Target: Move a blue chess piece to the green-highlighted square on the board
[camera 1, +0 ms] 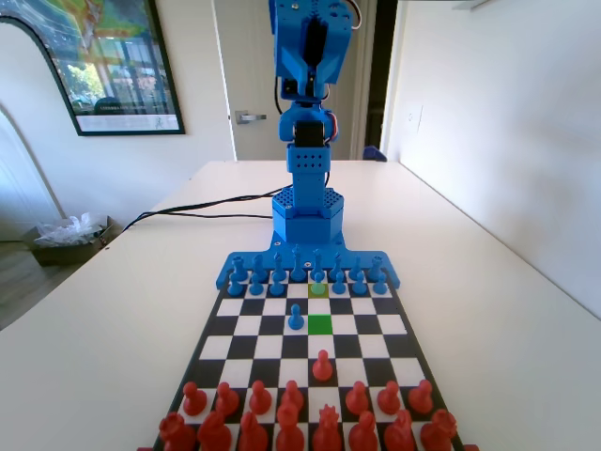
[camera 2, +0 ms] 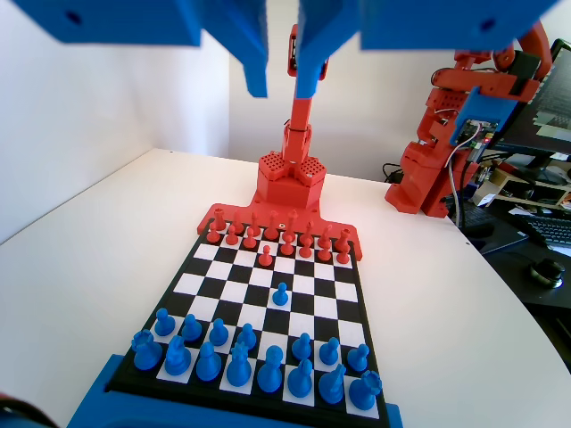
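Note:
The board lies in front of the blue arm, which stands folded upright at its far end. The blue chess piece, a teal-tinted pawn, stands in the blue pawn row on a dull olive cell. The green-highlighted square is bare, two cells nearer than that pawn in the same file. In the wrist view my gripper hangs high above the board, open by a narrow gap with nothing between its jaws. There the same pawn stands in the near row, far below.
A plain blue pawn stands one cell left of the green square. A lone red pawn stands advanced in the green square's file, two cells nearer. Red pieces fill the near rows. A black cable runs across the table at the left.

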